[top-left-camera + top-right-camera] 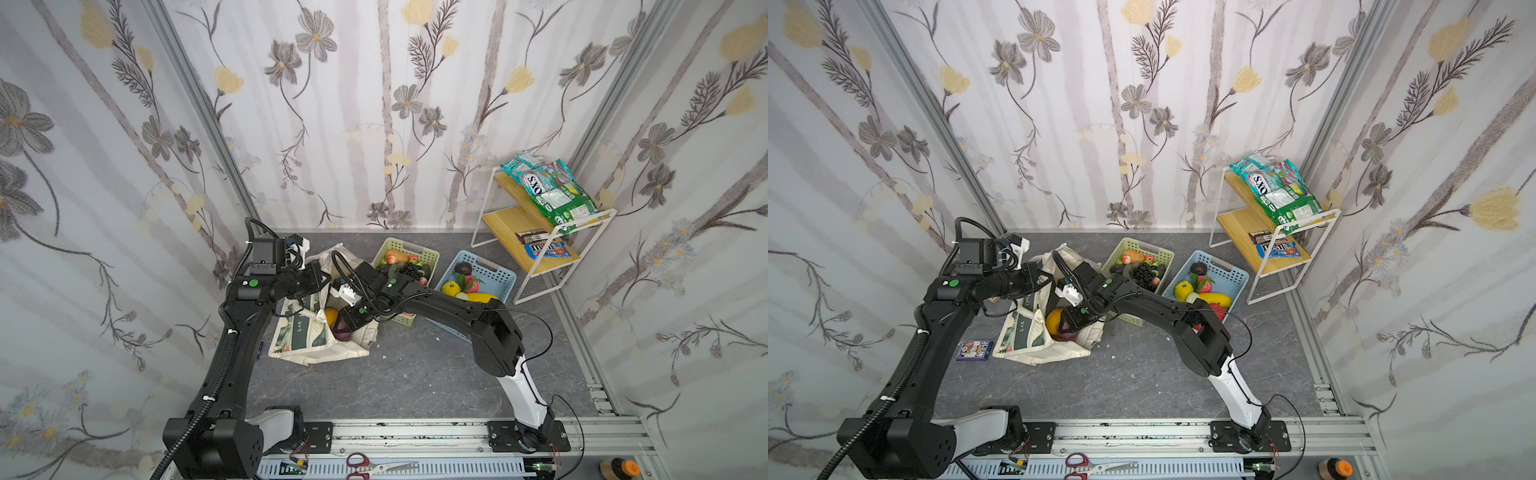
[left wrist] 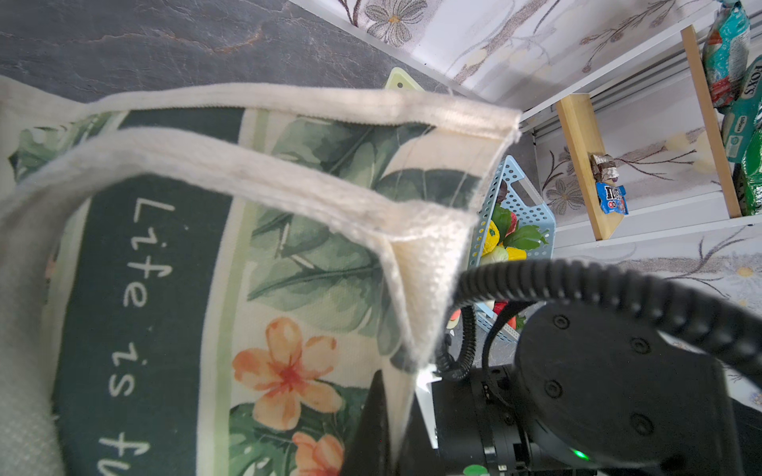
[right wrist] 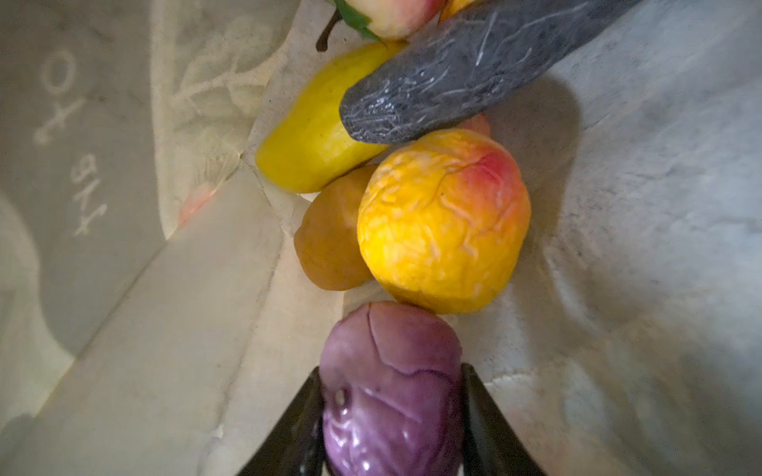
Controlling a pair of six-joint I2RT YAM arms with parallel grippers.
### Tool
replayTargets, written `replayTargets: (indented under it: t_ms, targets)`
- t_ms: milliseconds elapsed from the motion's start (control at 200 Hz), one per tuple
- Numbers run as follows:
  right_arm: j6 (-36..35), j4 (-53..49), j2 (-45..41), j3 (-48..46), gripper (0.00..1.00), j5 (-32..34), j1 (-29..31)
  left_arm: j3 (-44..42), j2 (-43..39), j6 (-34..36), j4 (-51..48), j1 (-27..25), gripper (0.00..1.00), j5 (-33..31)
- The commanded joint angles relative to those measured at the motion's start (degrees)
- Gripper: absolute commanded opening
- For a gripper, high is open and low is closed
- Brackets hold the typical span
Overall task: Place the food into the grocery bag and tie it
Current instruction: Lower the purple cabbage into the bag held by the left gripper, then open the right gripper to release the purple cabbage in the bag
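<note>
The grocery bag (image 1: 316, 345), cream canvas with leaf print and a dark green band, stands open left of the middle in both top views. My left gripper (image 2: 396, 412) is shut on its cream rim (image 2: 429, 263) and holds the mouth up. Reaching down inside the bag, my right gripper (image 3: 391, 395) is shut on a purple toy cabbage (image 3: 391, 362). Below it lie an orange-yellow fruit (image 3: 441, 222), a yellow mango (image 3: 309, 144), a brown piece (image 3: 330, 239) and a dark grey vegetable (image 3: 453, 82). More food fills two baskets to the bag's right.
A pale green basket (image 1: 430, 254) and a blue basket (image 1: 498, 272) stand right of the bag. A white wire rack (image 1: 540, 257) with snack packets stands in the back right corner. A card pack (image 1: 973, 349) lies left of the bag. Scissors (image 1: 374, 465) lie on the front rail.
</note>
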Motion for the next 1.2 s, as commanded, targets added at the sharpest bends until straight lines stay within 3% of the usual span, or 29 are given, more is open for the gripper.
replayTargets:
  t_ms: [0, 575, 794, 1199]
  targets:
    - [0.6, 2.3, 1.1, 0.5, 0.46, -2.9, -0.1, 0.3, -0.1, 0.1, 3.5, -0.3, 0.00, 3.1]
    - [2.1, 3.7, 2.5, 2.0, 0.46, -5.5, -0.9, 0.0, -1.1, -0.3, 3.8, -1.7, 0.00, 4.3]
    - [4.6, 4.7, 1.7, 2.2, 0.61, -4.6, -1.0, -0.3, -1.8, -1.0, 4.6, -1.7, 0.00, 2.4]
    - [5.2, 5.8, -9.0, -4.8, 0.68, -0.7, -2.4, -1.5, -2.3, -1.1, 5.5, -0.9, 0.00, 1.2]
